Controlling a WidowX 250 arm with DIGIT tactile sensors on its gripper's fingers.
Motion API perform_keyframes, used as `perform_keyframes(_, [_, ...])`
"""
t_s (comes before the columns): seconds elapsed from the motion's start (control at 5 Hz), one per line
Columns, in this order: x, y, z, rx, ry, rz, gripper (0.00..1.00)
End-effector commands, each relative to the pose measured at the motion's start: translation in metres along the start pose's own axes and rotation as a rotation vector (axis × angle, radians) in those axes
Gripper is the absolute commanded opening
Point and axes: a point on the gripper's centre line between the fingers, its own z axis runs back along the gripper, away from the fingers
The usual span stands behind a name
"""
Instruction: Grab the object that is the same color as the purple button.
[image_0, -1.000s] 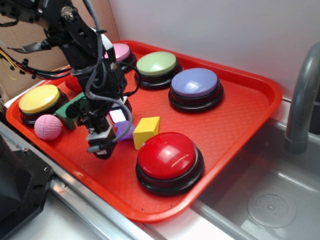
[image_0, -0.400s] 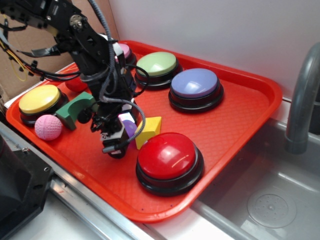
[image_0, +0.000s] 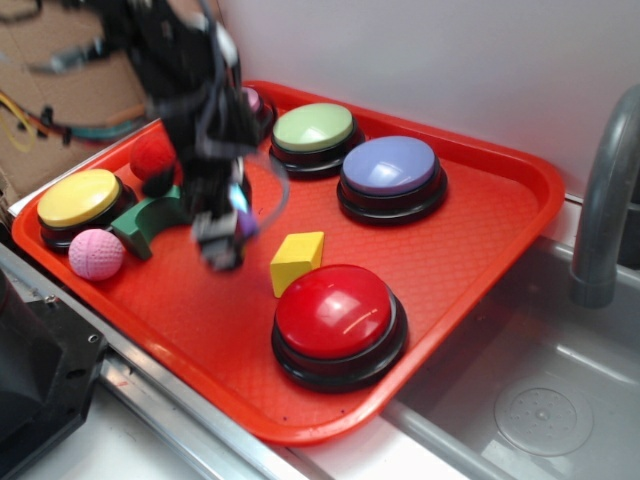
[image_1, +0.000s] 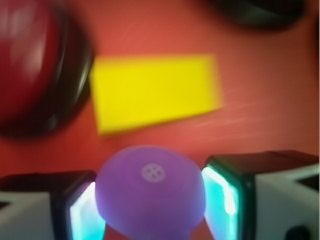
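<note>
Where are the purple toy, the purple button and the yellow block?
purple toy (image_1: 150, 192): wrist view, middle of its rounded face, between the hand's fingers.
purple button (image_0: 389, 165): exterior view, centre of its domed top.
yellow block (image_0: 296, 262): exterior view, its front face.

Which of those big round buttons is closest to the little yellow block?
The red button, right beside the yellow block at the tray's front. The purple, green and yellow buttons sit farther away.

Small purple toy figure (image_1: 150, 197) sits clamped between claw (image_1: 150, 205) fingers above tray.

Yellow block (image_0: 296, 261) and red button (image_0: 339, 322) apparently crowd the end effector's (image_0: 228, 232) right.
</note>
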Motion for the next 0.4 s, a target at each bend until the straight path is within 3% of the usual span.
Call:
perform_keyframes(0.0, [0.03, 0.027, 0.08, 0.189, -0.048, 0.46, 0.0])
perform_keyframes(0.2, [0.035, 0.039, 0.113, 0.231, -0.1, 0.706, 0.0])
